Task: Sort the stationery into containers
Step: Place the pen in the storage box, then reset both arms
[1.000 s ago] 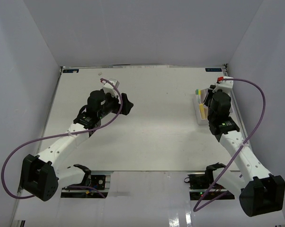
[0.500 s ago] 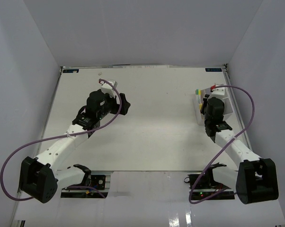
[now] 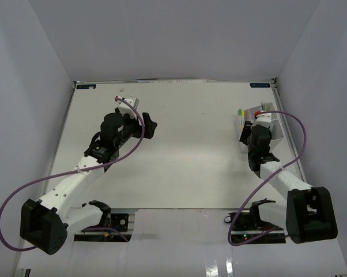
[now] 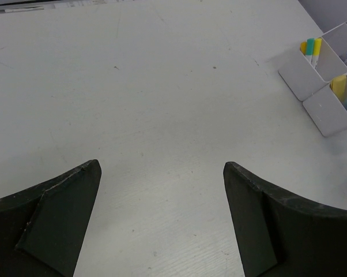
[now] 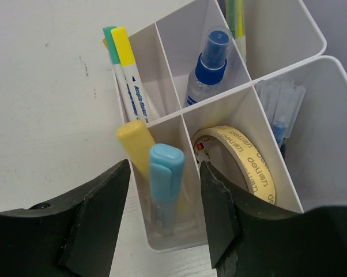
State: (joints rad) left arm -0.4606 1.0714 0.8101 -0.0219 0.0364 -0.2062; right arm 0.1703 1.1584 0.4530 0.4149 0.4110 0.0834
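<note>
The white divided organizer point(image 5: 219, 104) fills the right wrist view. A light-blue highlighter point(image 5: 165, 190) stands upright in its near-left compartment beside a yellow one point(image 5: 136, 144). My right gripper point(image 5: 165, 167) hangs just above that compartment, open, a finger on each side of the blue highlighter without touching it. Other compartments hold teal- and yellow-capped pens point(image 5: 123, 57), a blue-capped bottle point(image 5: 208, 63) and a tape roll point(image 5: 242, 158). My left gripper point(image 4: 162, 167) is open over bare table, nothing between its fingers. From above, the organizer point(image 3: 241, 122) lies at the far right under the right gripper point(image 3: 244, 134).
The left gripper point(image 3: 152, 128) hovers left of the table's centre. In the left wrist view the organizer point(image 4: 312, 81) shows at the far right edge. Grey walls close in the table on the left, right and back.
The right gripper's jaws have widened and let go of the light-blue highlighter, which now stands in the compartment. The right arm has come down over the box. The left arm drew slightly left.
</note>
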